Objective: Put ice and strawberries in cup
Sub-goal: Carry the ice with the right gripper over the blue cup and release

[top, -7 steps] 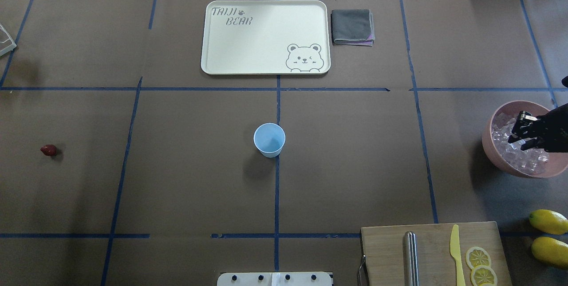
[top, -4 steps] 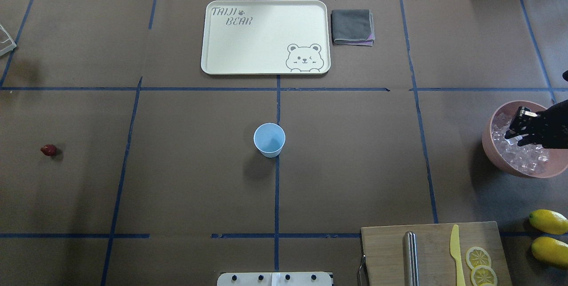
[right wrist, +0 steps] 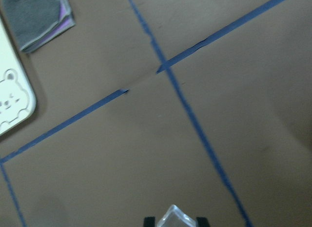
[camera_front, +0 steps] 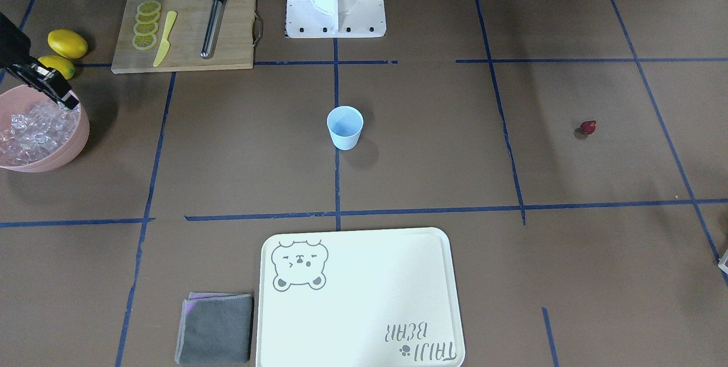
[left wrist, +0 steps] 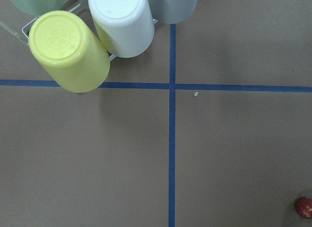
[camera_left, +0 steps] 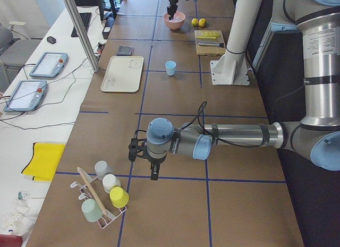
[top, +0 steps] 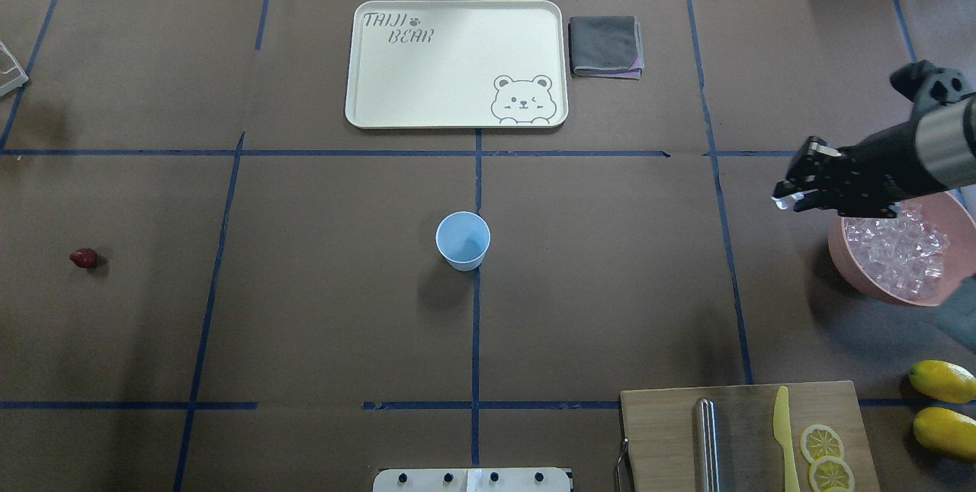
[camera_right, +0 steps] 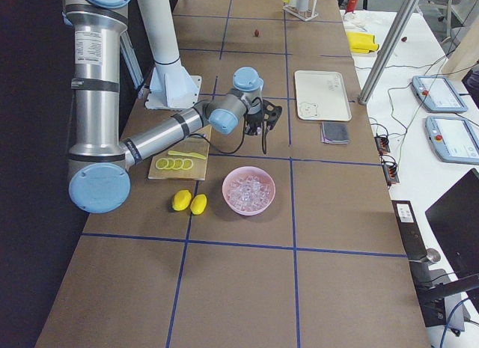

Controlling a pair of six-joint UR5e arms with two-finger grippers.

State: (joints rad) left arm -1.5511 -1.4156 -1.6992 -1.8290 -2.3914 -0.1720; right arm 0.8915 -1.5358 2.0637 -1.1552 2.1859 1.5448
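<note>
Ice in hand: the right gripper [top: 785, 203] is pinching one clear ice cube [right wrist: 173, 218] between its tips (the wrist camera shows it wedged there), raised over the table just beside the pink bowl [top: 845, 262], on the side facing the cup

Cup: the cup [top: 463, 240] stands upright at the middle of the table, mouth up, with no ice in it that I can see

Which way: from the pincer the cup lies well apart, toward the robot's left and a touch nearer its base. It is round, so there is no axis to line up with, only a small mouth to centre over

Next move, as I judge it: a long sideways carry, then a release from low over the mouth. Off-centre, the cube could glance off the rim

Strawberry: the strawberry [top: 84, 258] lies alone far out on the robot's left, so the left arm is the nearer one

Other arm: the left gripper [camera_left: 142, 158] shows only from the side camera, and it is spread open

Surface and room: brown paper table [top: 610, 286] with blue tape lines. The tray [top: 457, 123] and grey cloth [top: 605, 46] lie beyond the carry line, and the cutting board [top: 663, 431] and lemons [top: 942, 381] on the robot's side of it
</note>
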